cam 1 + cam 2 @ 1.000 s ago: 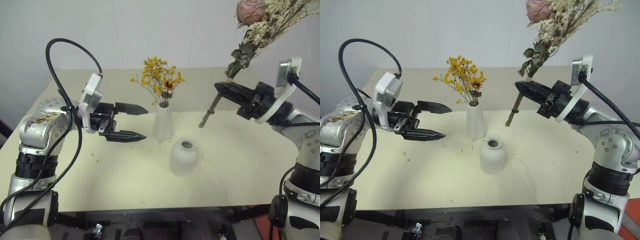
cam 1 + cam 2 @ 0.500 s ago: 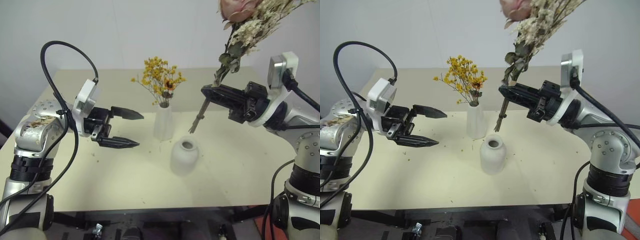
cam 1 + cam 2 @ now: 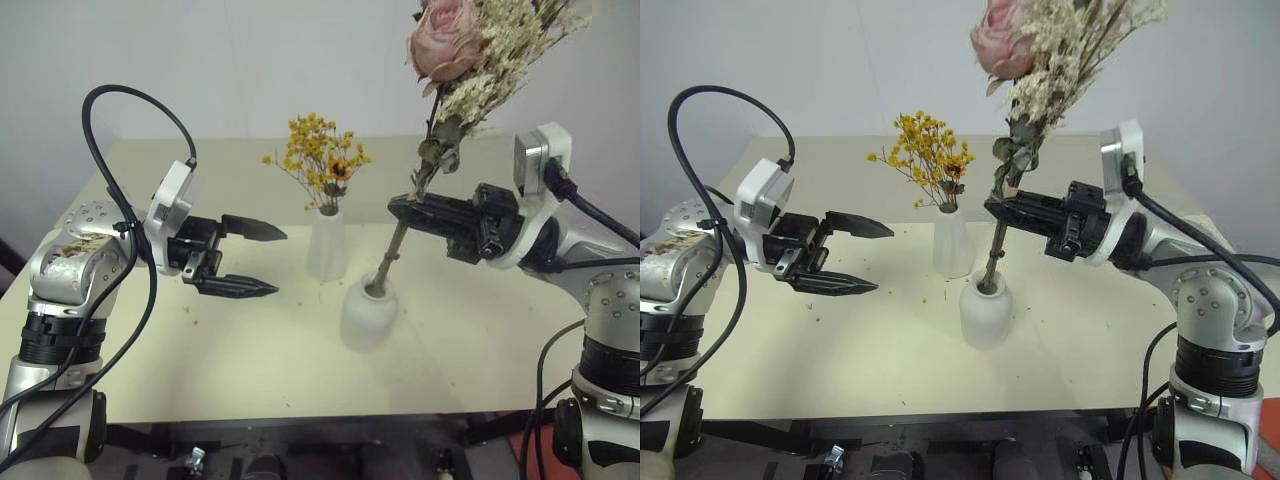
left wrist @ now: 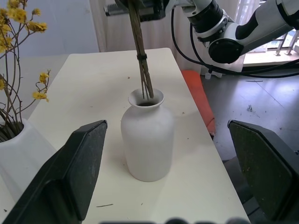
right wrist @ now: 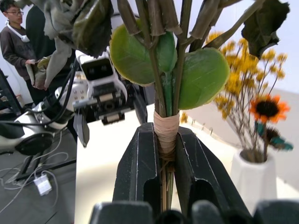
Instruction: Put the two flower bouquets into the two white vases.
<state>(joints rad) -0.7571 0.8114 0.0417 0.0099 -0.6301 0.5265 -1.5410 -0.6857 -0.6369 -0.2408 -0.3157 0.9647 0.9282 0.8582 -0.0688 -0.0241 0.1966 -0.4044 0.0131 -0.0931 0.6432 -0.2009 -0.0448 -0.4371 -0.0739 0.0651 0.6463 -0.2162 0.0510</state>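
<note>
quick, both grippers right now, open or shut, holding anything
Left gripper: open, holding nothing.
Right gripper: shut on pink rose bouquet with white sprigs.

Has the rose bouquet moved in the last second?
Yes. The rose bouquet has come left and down; its stems now sit in the squat vase mouth, where before they hung right of it.

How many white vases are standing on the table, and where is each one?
2. The tall slim vase stands toward the back, holding the yellow bouquet. The squat round vase stands in front of it, with the rose bouquet's stems in its mouth.
</note>
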